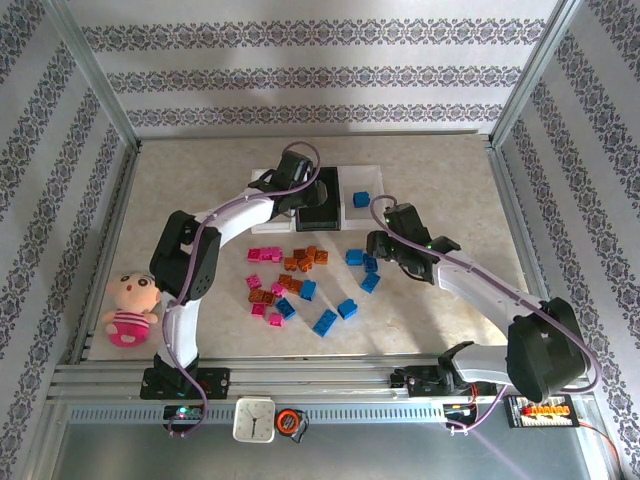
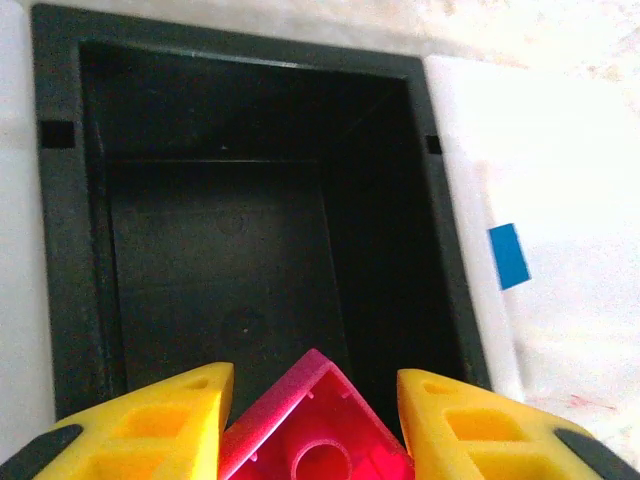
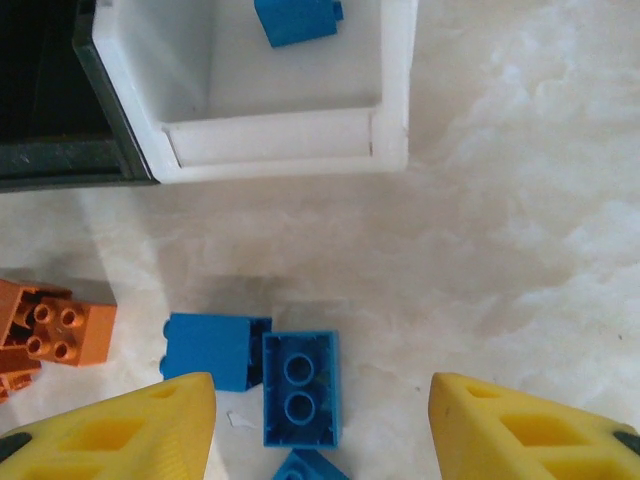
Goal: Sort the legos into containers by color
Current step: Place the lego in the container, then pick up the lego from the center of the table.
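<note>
My left gripper (image 2: 310, 388) is opening around a magenta lego (image 2: 315, 432), held hollow side up over the black container (image 2: 60, 200), whose inside looks bare. From above, that gripper (image 1: 300, 190) hangs over the black container (image 1: 325, 205). The right white container (image 1: 365, 180) holds one blue lego (image 1: 361, 199). My right gripper (image 3: 320, 400) stands open, well above an upturned blue lego (image 3: 300, 388); a second blue lego (image 3: 212, 350) lies beside it. Loose pink legos (image 1: 265, 254), orange legos (image 1: 305, 260) and blue legos (image 1: 325, 322) are scattered mid-table. My left arm hides most of the left container.
A doll with a pink body (image 1: 130, 305) sits at the table's left edge. A small clock (image 1: 254, 420) and a tape measure (image 1: 291, 422) lie on the front rail. Orange legos (image 3: 55, 320) lie just left of my right gripper. Metal frame posts bound the table.
</note>
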{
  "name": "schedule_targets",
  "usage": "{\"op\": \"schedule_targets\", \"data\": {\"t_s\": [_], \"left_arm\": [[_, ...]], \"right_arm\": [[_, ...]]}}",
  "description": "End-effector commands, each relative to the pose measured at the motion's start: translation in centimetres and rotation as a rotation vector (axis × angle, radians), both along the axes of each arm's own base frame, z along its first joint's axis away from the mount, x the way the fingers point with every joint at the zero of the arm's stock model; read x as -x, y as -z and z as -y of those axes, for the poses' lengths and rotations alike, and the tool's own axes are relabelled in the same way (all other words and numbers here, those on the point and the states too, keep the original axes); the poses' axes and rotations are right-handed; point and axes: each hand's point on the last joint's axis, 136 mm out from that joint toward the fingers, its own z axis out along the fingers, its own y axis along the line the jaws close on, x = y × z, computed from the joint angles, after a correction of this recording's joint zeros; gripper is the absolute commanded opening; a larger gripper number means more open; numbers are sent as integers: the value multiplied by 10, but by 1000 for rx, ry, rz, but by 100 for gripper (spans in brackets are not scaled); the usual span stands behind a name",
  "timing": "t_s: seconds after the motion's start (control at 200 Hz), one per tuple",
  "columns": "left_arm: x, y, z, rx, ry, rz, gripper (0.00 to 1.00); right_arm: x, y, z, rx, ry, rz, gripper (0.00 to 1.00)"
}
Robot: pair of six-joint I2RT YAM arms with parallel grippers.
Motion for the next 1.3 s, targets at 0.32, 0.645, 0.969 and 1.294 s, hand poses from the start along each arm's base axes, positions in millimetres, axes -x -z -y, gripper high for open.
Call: {"op": "schedule_targets", "data": {"t_s": [0.32, 0.645, 0.969, 1.294], "left_arm": [[7, -89, 15, 121, 57, 132, 72], [111, -106, -28, 265, 68, 179, 100], [207, -47, -105, 223, -86, 154, 100], [241, -35, -153, 142, -211, 181, 99]], "right_arm": [[21, 10, -1, -34, -29, -65, 63], [54, 27, -57, -67, -275, -166, 64], [87, 38, -145, -19, -607, -204, 66], [84, 67, -194, 21, -735, -250, 64]]}}
